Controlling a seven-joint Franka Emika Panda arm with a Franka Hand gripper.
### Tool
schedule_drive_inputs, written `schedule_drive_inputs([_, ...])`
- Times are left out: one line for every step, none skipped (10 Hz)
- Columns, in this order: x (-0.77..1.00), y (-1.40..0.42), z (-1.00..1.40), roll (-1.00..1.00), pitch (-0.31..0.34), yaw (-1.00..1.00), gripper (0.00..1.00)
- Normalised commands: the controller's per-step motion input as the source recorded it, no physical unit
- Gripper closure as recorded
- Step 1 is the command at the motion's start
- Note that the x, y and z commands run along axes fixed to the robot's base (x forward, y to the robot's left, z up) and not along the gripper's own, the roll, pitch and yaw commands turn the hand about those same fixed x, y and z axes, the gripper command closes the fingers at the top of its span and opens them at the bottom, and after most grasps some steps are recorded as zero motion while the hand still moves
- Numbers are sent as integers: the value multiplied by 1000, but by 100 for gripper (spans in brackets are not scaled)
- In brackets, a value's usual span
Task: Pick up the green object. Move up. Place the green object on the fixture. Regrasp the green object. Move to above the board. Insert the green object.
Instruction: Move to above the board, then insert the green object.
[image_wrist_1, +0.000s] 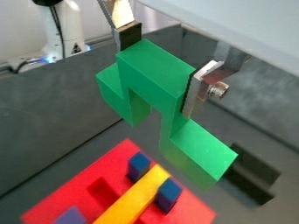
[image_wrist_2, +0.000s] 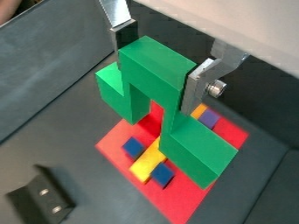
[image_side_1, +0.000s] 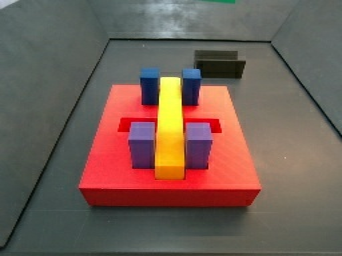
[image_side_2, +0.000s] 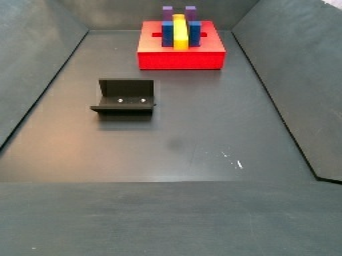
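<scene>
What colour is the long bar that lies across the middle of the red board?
Yellow. The long bar shows best in a side view, on the board; the gripper, out of that view, holds the green object.

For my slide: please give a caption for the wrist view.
End effector holds the green object above the board, fixture aside.

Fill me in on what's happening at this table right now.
The Panda's gripper has its jaws shut on the green object, carrying it in the air above the board, as both wrist views show. The board carries a yellow bar with blue blocks and purple blocks. The fixture stands empty on the floor. Neither side view shows the gripper.
</scene>
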Motion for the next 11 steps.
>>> schedule_drive_inputs([-77,28,4,-613,10,-15,100])
schedule_drive_inputs([-57,20,2,-321,-24,0,100])
schedule_drive_inputs([-49,20,2,-238,-28,-8,100])
schedule_drive_inputs([0,0,-26,-16,0,0,100])
schedule_drive_inputs([94,0,-69,-247,-80,-80,100])
schedule_drive_inputs([131,0,-29,-356,-114,-60,100])
schedule_drive_inputs([111,0,-91,-406,-83,-51,100])
schedule_drive_inputs([69,17,-71,-449,-83,-83,100])
schedule_drive_inputs([0,60,-40,-477,-76,0,100])
schedule_drive_inputs([-103,0,-17,-407,-117,91,100])
schedule_drive_inputs([-260,-57,-6,-76,-163,291,100])
